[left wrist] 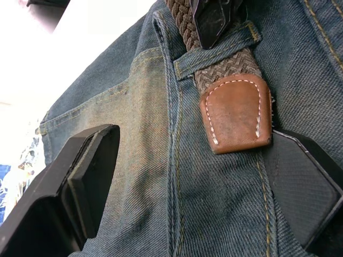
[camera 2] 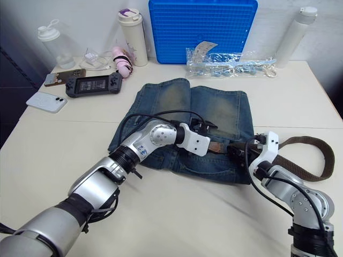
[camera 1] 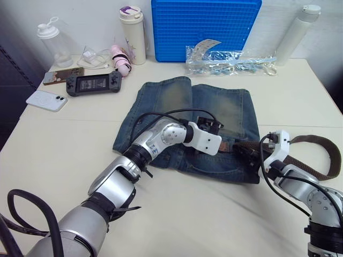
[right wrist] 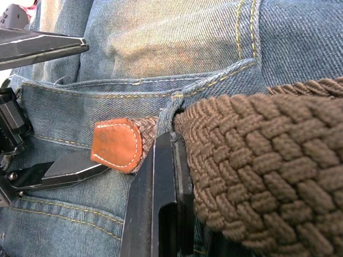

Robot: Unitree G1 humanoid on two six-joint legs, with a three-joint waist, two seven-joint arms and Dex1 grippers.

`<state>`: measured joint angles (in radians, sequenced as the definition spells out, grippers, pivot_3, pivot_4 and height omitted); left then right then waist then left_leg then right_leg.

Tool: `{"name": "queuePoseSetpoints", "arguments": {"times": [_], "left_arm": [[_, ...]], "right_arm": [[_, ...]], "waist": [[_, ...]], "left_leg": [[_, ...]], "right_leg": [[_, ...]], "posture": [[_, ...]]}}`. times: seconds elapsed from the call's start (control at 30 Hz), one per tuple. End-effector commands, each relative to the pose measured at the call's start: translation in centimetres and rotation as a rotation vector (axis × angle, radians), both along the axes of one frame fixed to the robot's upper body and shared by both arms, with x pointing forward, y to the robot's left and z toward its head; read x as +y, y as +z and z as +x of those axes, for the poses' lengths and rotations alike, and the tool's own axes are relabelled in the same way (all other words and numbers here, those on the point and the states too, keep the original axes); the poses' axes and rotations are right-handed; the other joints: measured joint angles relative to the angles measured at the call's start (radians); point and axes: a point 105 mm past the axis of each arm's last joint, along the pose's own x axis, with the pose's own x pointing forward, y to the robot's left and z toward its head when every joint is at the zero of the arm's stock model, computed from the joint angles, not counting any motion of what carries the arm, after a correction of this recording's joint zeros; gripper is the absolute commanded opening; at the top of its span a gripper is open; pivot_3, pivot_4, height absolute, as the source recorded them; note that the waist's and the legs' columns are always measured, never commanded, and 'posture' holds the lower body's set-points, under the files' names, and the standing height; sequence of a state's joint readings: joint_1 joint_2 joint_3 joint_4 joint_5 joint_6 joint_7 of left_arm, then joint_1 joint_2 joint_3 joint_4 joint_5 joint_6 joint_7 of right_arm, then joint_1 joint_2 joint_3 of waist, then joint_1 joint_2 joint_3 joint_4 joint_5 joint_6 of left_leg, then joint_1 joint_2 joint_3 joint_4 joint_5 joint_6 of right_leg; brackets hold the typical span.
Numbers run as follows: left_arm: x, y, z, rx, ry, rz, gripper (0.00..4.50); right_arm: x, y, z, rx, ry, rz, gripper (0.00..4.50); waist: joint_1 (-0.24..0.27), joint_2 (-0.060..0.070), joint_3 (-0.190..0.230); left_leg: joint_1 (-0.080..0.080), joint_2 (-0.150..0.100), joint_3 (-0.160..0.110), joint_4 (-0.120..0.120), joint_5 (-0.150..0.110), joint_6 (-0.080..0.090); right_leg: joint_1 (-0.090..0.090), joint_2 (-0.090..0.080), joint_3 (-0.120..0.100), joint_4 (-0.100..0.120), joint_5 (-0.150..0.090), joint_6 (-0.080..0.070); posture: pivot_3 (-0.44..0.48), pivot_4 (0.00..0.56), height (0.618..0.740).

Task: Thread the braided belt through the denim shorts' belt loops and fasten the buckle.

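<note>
My left gripper (left wrist: 177, 176) is spread wide over the waistband of the denim shorts (camera 1: 214, 110), its two black fingers (left wrist: 88, 182) on either side of the belt's tan leather tip (left wrist: 236, 115) with nothing clamped between them. That tip has just come out from under a belt loop (left wrist: 214, 51), which crosses the braided belt (right wrist: 257, 160) right behind it. My right gripper (right wrist: 177, 203) is pressed against the brown braid at the other side of the same loop; one black finger (right wrist: 161, 198) lies flat along the strap, but I cannot tell whether it is clamped on it. On the cream table (camera 1: 80, 139), the shorts lie at centre and the loose belt arcs off toward 3 o'clock (camera 1: 316, 152). A blue plastic grid board (camera 1: 203, 27) stands at 12 o'clock, a white phone (camera 1: 45, 100) and black handheld console (camera 1: 92, 83) at 10.
</note>
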<state>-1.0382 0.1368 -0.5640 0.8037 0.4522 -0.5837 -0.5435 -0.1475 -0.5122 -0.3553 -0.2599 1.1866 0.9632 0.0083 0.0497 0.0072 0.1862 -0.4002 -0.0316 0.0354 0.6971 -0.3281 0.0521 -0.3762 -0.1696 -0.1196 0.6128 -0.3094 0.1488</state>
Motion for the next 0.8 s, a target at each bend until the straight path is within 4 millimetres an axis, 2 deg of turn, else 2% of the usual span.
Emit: {"name": "queuePoseSetpoints", "arguments": {"times": [0.03,0.13,0.17,0.3,0.37,0.43,0.47,0.5,0.6,0.7,0.8], "left_arm": [[-0.9,2.5,-1.3,-0.080,-0.092,-0.120,1.56],[-0.9,2.4,-1.7,-0.111,-0.123,-0.125,0.25],[-0.9,2.4,-1.7,-0.118,-0.127,-0.123,0.04],[-0.4,3.0,-1.5,-0.147,-0.127,-0.128,0.04],[0.2,3.2,-1.1,-0.149,-0.114,-0.120,0.04],[0.9,3.5,-0.7,-0.150,-0.102,-0.111,0.00],[1.3,3.7,-0.6,-0.152,-0.097,-0.109,0.00],[1.5,3.8,-0.5,-0.153,-0.095,-0.108,0.00],[1.9,4.4,-1.2,-0.136,-0.137,-0.121,0.00],[2.1,5.2,-1.6,-0.138,-0.169,-0.136,0.00],[2.4,5.8,-1.1,-0.147,-0.146,-0.125,0.00]], "right_arm": [[0.3,0.0,0.0,-0.003,0.008,0.009,0.00],[0.3,0.0,0.1,-0.004,0.009,0.006,0.00],[0.3,0.1,0.1,-0.007,0.009,0.002,0.00],[0.2,0.8,-0.1,-0.038,0.019,-0.011,0.00],[0.2,2.3,-0.3,-0.100,0.033,0.029,0.00],[0.1,3.8,-1.0,-0.156,0.059,0.029,0.88],[-0.1,4.6,-1.3,-0.188,0.071,0.001,1.08],[-0.2,5.0,-1.6,-0.206,0.080,-0.021,1.60],[2.1,6.7,-3.8,-0.344,0.295,-0.298,2.90],[4.7,7.1,-5.9,-0.428,0.500,-0.457,2.90],[5.7,5.4,-6.9,-0.440,0.656,-0.686,2.90]], "waist": [[0.000,0.000,0.000],[-0.001,0.000,0.000],[-0.001,0.000,0.000],[-0.001,0.000,0.000],[-0.002,0.000,0.000],[-0.001,0.000,0.000],[0.000,0.000,0.000],[0.000,0.000,0.000],[0.000,0.001,0.000],[-0.001,0.000,0.000],[-0.001,0.000,0.000]], "left_leg": [[0.000,0.000,0.000,0.000,0.000,0.000],[0.000,0.000,0.000,0.000,0.000,0.000],[0.000,0.000,0.000,0.000,0.000,0.000],[0.000,0.000,0.000,0.000,0.000,0.000],[0.000,0.000,0.000,0.000,0.000,0.000],[0.000,0.000,0.000,0.000,0.000,0.000],[-0.001,0.000,0.000,0.000,0.000,0.000],[-0.001,0.000,0.000,0.000,0.000,0.000],[-0.002,-0.001,0.000,0.000,0.000,0.000],[-0.002,0.000,0.000,0.000,0.000,0.000],[-0.002,0.000,0.000,0.000,0.000,0.000]], "right_leg": [[0.000,0.000,0.000,0.000,0.000,0.000],[0.000,0.000,0.000,0.000,0.000,0.000],[0.000,0.000,0.000,0.000,0.000,0.000],[0.000,0.000,0.000,0.000,0.000,0.000],[0.000,0.000,0.000,0.000,0.000,0.000],[0.000,0.000,0.000,0.000,0.000,0.000],[0.000,0.000,0.000,0.000,0.000,0.000],[-0.001,0.000,0.000,0.000,0.000,0.000],[-0.002,0.000,0.000,0.000,0.000,0.000],[-0.002,0.000,-0.001,-0.001,0.000,0.000],[-0.002,0.000,-0.001,-0.001,0.000,0.000]], "posture": [[0.000,0.150,0.693],[0.000,0.150,0.693],[0.000,0.150,0.693],[0.000,0.150,0.693],[0.000,0.150,0.693],[0.000,0.150,0.693],[0.000,0.150,0.693],[0.000,0.150,0.693],[0.000,0.150,0.693],[0.000,0.150,0.693],[0.000,0.150,0.693]]}}
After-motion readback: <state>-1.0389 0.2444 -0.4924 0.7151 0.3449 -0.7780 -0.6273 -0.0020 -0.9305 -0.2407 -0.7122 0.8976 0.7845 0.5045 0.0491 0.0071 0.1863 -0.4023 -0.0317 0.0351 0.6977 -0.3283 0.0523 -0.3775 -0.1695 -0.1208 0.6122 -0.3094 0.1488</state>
